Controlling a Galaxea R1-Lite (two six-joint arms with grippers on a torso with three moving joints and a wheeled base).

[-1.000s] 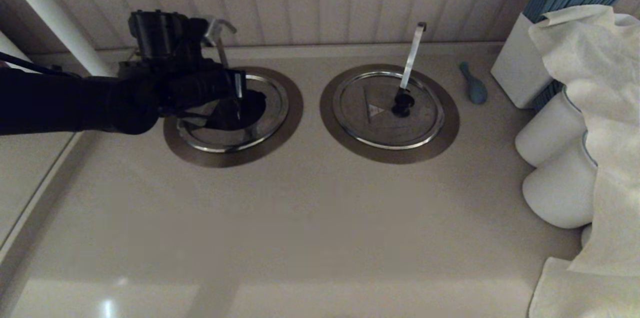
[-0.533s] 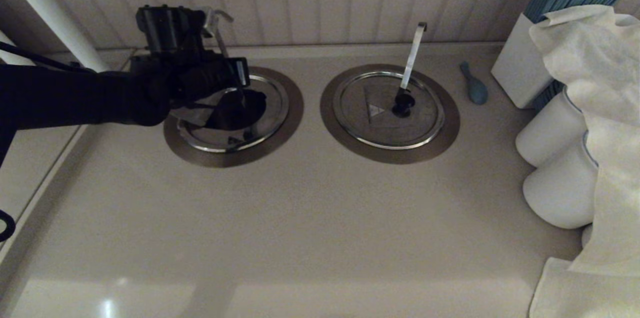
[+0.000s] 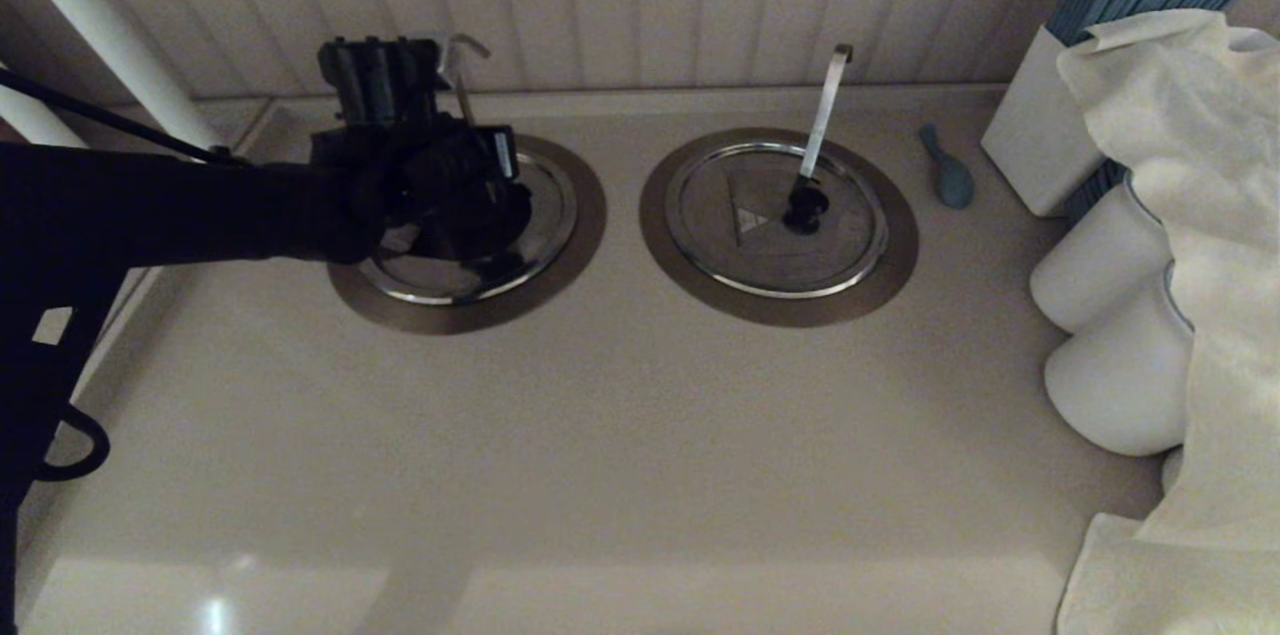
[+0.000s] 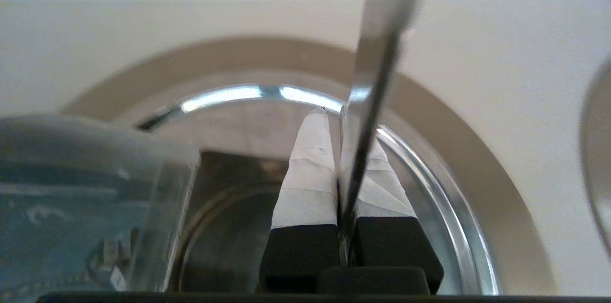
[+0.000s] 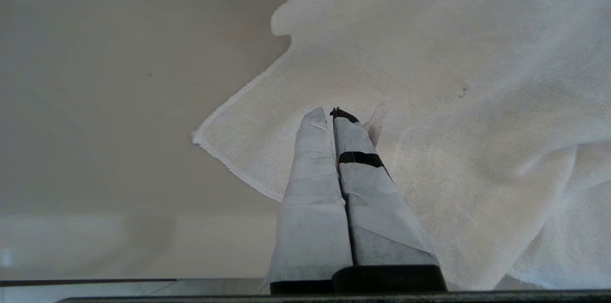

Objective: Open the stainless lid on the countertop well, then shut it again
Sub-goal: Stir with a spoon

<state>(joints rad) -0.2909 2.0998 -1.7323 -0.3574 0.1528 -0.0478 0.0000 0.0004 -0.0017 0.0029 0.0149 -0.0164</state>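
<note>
My left gripper [image 3: 485, 200] hangs low over the left countertop well, whose brushed collar [image 3: 590, 205] [image 4: 482, 164] rings the stainless lid [image 3: 548, 215]. The arm hides the lid's middle and knob, and a dark patch shows beside the fingers. In the left wrist view the gripper [image 4: 331, 112] is shut on a thin grey metal strip. This strip is the hooked utensil handle [image 4: 377, 50] [image 3: 462, 50], which runs up past the fingertips. My right gripper [image 5: 327, 112] is shut and empty above a white cloth [image 5: 453, 78], out of the head view.
The twin lid [image 3: 740, 245] with its broad bright handle [image 3: 825, 105] lies to the right. Past it are a blue spoon [image 3: 948, 177], a white box of blue sticks [image 3: 1035, 140], white rolls [image 3: 1100, 270] and draped cloth [image 3: 1200, 215]. The panelled wall stands right behind the wells.
My left gripper has moved right and down over the well, and the handle's hook has shifted with it. The dark opening under the gripper is more hidden.
</note>
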